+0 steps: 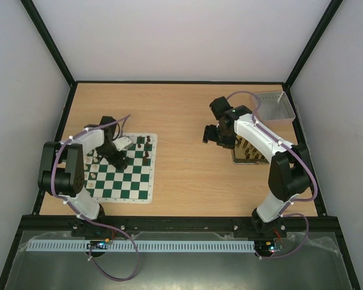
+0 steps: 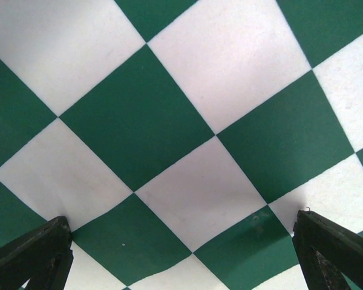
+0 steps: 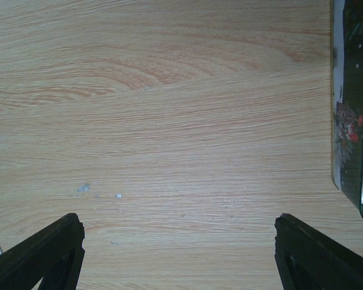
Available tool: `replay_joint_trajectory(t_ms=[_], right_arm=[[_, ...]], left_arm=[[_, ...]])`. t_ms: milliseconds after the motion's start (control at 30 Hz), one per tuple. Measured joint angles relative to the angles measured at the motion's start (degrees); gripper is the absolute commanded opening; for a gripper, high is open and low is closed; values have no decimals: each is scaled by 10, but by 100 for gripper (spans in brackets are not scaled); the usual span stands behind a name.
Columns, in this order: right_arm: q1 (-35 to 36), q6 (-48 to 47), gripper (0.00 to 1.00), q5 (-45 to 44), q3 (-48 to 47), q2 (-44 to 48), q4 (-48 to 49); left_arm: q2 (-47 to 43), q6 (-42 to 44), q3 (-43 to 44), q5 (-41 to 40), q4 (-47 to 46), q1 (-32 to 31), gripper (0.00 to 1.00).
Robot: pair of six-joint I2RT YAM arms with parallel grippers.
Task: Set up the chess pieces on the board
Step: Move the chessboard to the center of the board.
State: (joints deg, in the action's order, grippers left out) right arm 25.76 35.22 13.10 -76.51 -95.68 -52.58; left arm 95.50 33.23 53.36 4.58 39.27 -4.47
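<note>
A placement step is judged to be in hand: the left tool is held low over the board, jaws spread with nothing between them, while a few chess pieces stand near it at the board's far edge. The right tool — likewise spread and empty — is poised over the tabletop beside the gold tin; next, a further piece is to be fetched and gripped upright by its narrow body.

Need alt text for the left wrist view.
Close-up of the board: dark green and white squares fill the frame. The left arm's two dark fingers stand wide apart at the bottom corners, only board between them.
</note>
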Motion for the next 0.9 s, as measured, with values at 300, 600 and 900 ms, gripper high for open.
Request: replay_joint_trajectory(t_ms=[300, 600, 900], right_arm=[[0, 2, 82, -6, 0, 4, -14], [0, 2, 82, -12, 0, 20, -23], [0, 2, 83, -13, 0, 21, -25]], left_arm=[[6, 0, 5, 0, -1, -2, 99], [9, -7, 5, -11, -17, -18, 99], [11, -19, 4, -4, -31, -34, 99]])
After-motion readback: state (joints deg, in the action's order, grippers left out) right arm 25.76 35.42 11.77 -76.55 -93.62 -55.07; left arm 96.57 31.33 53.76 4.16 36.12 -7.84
